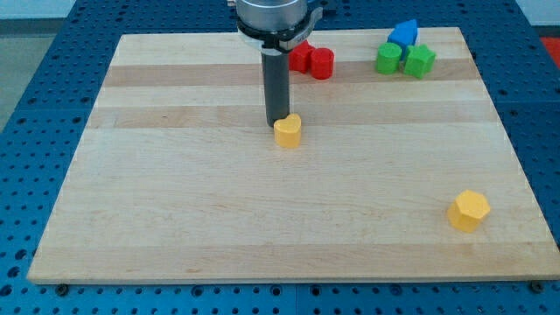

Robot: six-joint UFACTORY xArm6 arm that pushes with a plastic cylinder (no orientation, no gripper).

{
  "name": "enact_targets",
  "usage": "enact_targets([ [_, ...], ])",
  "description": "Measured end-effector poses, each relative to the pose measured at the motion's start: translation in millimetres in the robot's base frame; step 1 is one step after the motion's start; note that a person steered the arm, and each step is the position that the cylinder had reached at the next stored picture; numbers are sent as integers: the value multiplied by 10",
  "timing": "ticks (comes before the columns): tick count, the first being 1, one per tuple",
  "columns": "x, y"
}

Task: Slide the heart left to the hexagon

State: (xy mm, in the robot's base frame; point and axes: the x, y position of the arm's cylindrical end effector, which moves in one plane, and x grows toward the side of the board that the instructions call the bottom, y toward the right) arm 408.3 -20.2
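The yellow heart (288, 131) lies a little above the middle of the bench (175, 210), and my tip (277, 122) stands at its upper left edge, touching it or just beside it. The yellow hexagon (469, 210) sits well apart, near the view's bottom right, so I judge the task hardly begun: the whole way between them is left. There is no hand on this arm, only the rod, so nothing opens or closes. The bench is a pale wooden board on a blue perforated base (35, 105). At the view's top rest two red blocks (313, 61), two green blocks (405, 60) and a blue block (404, 33).
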Motion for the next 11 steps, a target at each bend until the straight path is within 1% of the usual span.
enact_targets([
  [1, 324, 2],
  [2, 535, 72],
  [4, 657, 519],
  [6, 922, 979],
  [7, 973, 1190],
  [11, 1143, 1707],
])
